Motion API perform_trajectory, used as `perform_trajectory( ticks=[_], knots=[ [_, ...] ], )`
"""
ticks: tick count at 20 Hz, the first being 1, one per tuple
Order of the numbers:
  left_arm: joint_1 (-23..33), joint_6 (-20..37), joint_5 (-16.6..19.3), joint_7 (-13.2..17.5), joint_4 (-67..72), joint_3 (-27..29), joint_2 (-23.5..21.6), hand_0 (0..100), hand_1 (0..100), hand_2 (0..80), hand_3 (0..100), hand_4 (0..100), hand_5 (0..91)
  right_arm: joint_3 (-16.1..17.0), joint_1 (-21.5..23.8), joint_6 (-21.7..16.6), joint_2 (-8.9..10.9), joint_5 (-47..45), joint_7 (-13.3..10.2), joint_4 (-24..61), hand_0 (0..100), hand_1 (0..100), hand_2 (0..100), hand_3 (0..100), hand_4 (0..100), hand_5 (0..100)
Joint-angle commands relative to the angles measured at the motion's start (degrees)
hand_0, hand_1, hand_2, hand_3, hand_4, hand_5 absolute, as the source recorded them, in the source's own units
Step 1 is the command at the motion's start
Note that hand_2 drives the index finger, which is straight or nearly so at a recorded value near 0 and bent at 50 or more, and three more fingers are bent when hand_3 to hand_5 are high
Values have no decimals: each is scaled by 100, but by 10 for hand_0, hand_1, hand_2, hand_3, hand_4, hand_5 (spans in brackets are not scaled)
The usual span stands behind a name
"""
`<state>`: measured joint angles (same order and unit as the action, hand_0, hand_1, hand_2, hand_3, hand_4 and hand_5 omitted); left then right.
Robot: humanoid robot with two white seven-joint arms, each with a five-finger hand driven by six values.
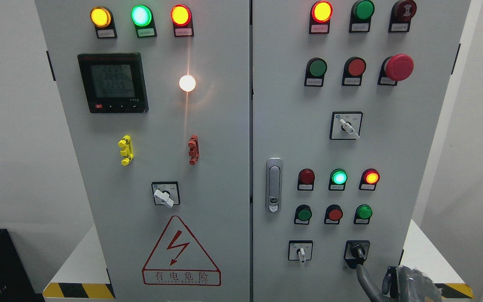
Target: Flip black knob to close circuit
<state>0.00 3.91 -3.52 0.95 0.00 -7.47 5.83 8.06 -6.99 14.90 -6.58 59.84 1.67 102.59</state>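
1. Low on the cabinet's right door (392, 159), at its bottom right corner, sits the black knob (357, 251) on a black square plate, its short handle pointing roughly straight down.
2. My right hand (405, 283) rises from the bottom edge just below and to the right of that knob, dark and glossy, with one long finger (365, 279) stretched up toward the knob's plate.
3. That fingertip ends just under the plate; I cannot tell whether it touches. My other fingers stay loosely curled behind it, and they hold nothing.
4. Left of the black knob, at the same height, is a white selector switch (300, 251) on a square label plate.
5. Above the knob runs a row of three push buttons, green (304, 214), red (335, 214) and green (364, 212).
6. Higher again are three lamps: a dark red one (307, 176), a lit green one (338, 177) and a lit red-orange one (371, 177).
7. Far left of the knob, near the door's inner edge, a silver door latch (273, 184) stands upright.
8. Across the seam from the knob, the left door carries a red-bordered lightning warning triangle (181, 251) at about the knob's height.
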Motion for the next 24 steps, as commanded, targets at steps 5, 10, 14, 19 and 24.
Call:
perform_trajectory(
  ticks=[5,10,14,19,24],
  knots=[
    [123,4,0,2,-132,0,6,120,556,0,0,0,0,-665,706,-558,-19,-2895,-334,981,0,5,680,945,855,868],
    [123,4,0,2,-132,0,6,120,556,0,0,0,0,-788,1146,-541,-54,-4102,-334,1281,0,6,535,839,790,734],
    [123,4,0,2,-132,0,-3,120,556,0,0,0,0,-754,1419,-549,-54,-5111,-360,1404,0,5,422,707,686,661],
    [123,4,0,2,-132,0,-3,120,556,0,0,0,0,-534,1665,-585,-54,-6290,-361,1456,0,0,315,517,463,479],
    [123,4,0,2,-132,0,-3,120,556,0,0,0,0,-367,1929,-874,-27,-6731,209,1457,0,0,156,298,255,188]
  ],
)
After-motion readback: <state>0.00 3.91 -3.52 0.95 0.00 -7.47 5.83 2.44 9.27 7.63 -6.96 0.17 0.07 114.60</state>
